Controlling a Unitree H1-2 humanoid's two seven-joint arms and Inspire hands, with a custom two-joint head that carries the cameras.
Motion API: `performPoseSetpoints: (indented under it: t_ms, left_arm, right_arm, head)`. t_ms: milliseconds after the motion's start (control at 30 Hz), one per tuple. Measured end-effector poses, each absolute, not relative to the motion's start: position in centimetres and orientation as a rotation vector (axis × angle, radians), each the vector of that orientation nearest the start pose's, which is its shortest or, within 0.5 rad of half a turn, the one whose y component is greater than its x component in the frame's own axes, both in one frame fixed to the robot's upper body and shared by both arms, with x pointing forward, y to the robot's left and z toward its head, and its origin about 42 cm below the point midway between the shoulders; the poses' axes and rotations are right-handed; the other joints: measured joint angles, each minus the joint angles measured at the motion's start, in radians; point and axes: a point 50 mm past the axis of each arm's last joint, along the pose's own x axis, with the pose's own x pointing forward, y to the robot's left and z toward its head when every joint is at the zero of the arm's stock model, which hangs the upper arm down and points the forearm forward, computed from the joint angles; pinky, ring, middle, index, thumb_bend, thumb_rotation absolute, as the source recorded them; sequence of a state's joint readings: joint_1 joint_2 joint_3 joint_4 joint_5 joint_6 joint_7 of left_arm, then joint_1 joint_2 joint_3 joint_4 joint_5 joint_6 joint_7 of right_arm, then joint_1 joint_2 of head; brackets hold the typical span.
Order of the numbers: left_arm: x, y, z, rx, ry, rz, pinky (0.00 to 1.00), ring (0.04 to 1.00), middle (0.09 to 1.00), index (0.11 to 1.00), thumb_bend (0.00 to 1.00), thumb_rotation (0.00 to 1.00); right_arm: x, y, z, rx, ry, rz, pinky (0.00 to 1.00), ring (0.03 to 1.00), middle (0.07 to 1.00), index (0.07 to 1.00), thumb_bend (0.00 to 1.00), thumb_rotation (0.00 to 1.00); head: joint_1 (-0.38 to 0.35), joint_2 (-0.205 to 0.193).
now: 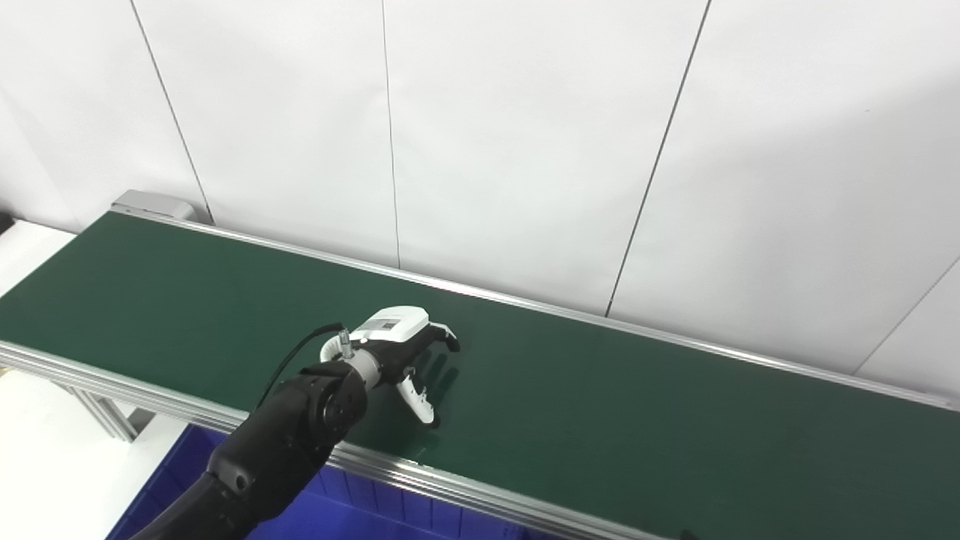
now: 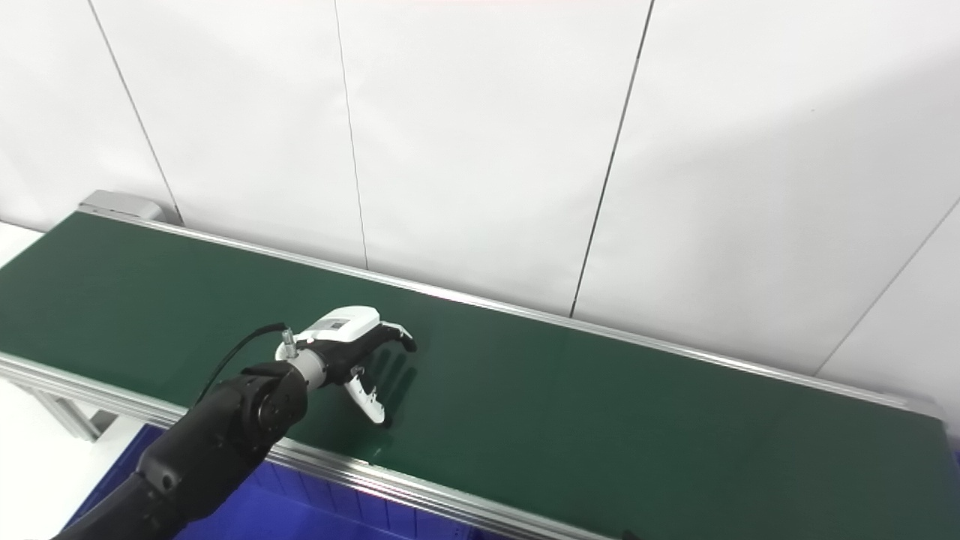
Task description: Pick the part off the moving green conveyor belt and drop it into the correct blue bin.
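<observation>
We observe the left robot hand point(image 1: 401, 352) extended over the green conveyor belt point(image 1: 600, 405) at lower left of centre, fingers point(image 1: 442, 336) spread wide and thumb point(image 1: 417, 397) angled downward, holding nothing. We cannot locate the part on the visible belt. A blue bin point(image 1: 352, 510) sits below the belt's near rail point(image 1: 465, 491) at the bottom left.

A factory-style test cell: green conveyor belt point(image 1: 600, 420) (aluminium-railed) against white wall panels point(image 1: 525, 135).
</observation>
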State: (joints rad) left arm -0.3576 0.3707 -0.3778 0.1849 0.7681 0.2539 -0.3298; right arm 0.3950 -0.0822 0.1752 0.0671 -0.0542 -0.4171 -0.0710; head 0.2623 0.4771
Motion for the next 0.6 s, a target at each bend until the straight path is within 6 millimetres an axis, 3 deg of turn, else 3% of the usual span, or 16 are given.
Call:
performPoseSetpoints:
  t_ms: [600]
  left_arm:
    - [38.22,23.34,11.72,1.258,0.198,-0.459,0.87,0.856,0.878,0.783,0.89,0.03]
  right_arm:
    - [12.95,-21.12,2.42,-0.078,0.038,0.045,0.65,0.755,0.812,0.87,0.28,0.65]
  head:
    - [0.0,0.0]
